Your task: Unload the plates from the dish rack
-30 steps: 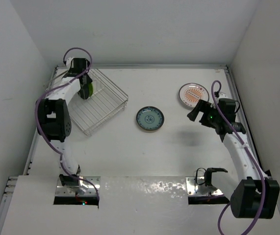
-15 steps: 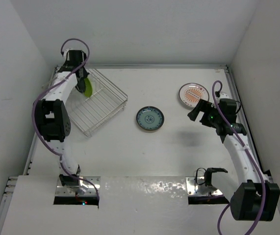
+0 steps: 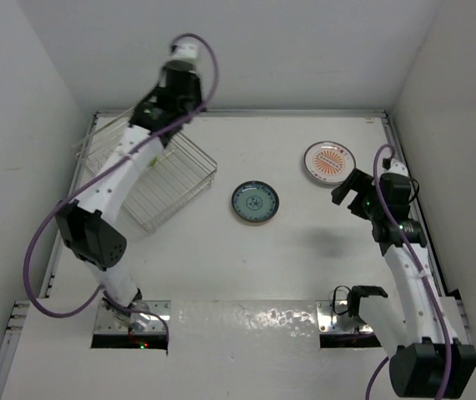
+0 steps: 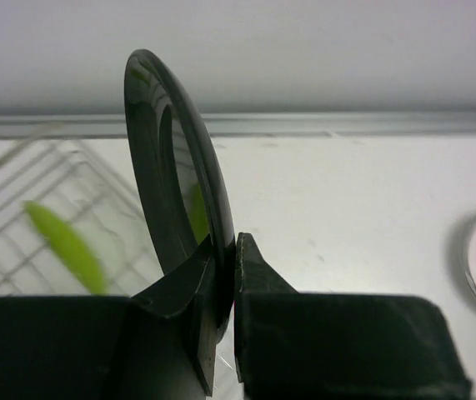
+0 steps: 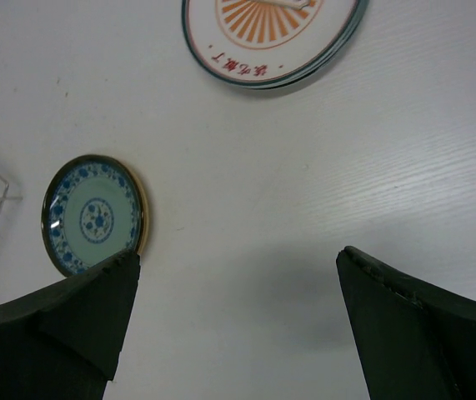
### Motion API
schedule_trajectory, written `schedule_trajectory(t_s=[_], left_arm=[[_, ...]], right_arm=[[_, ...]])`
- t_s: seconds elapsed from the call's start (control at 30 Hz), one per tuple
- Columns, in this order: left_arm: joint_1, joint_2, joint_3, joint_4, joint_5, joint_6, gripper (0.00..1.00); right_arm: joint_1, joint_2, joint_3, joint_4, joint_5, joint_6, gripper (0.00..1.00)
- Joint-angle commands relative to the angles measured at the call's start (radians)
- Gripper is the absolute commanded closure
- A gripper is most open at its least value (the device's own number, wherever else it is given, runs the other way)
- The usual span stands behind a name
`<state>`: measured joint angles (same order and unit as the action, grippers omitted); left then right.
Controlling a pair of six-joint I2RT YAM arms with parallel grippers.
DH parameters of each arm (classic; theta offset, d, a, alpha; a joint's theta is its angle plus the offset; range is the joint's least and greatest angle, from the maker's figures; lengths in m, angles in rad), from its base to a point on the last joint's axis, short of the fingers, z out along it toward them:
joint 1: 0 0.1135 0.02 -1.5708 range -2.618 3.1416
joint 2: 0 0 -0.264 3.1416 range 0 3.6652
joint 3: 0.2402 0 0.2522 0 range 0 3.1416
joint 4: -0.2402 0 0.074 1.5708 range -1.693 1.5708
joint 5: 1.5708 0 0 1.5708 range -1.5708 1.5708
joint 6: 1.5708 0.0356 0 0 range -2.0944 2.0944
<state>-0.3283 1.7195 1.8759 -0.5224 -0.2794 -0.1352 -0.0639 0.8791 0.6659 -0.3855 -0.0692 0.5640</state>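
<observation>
Dark green plate on edge in the left jaws, held in the air by the dish rack.
Those jaws are clamped on its lower rim, the plate upright and slightly tilted; a blurred lime-green plate lies in the rack below. The right jaws gape wide and empty above the tabletop, where a blue-patterned plate and an orange sunburst plate lie flat.

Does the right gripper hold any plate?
No, the right gripper has its jaws wide open, with only the bare table showing between them.
</observation>
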Motion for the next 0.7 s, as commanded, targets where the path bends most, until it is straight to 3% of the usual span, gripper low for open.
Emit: schedule_trajectory(t_s=[0.0,0.2,0.47,0.6,0.67], left_arm=[[-0.262,0.044,-0.012,-0.022,-0.099,0.053,0.99],[-0.486,0.273,0.061,-0.142,-0.279,0.013,1.00],[-0.589,0.324,-0.090,-0.085,-0.282,-0.055,0.98],[-0.615,0.331,-0.135,-0.067,-0.264,-0.067,0.88],[-0.620,0.334,-0.149,-0.060,-0.248,-0.072,0.75]], right_arm=[[-0.005,-0.118,0.072,-0.079,0.190,0.050,0.01],[-0.007,-0.241,0.167,-0.210,0.365,0.030,0.01],[-0.007,-0.302,0.201,-0.254,0.378,0.019,0.01],[-0.007,-0.295,0.186,-0.242,0.350,0.030,0.01],[-0.007,-0.290,0.170,-0.225,0.329,0.036,0.01]])
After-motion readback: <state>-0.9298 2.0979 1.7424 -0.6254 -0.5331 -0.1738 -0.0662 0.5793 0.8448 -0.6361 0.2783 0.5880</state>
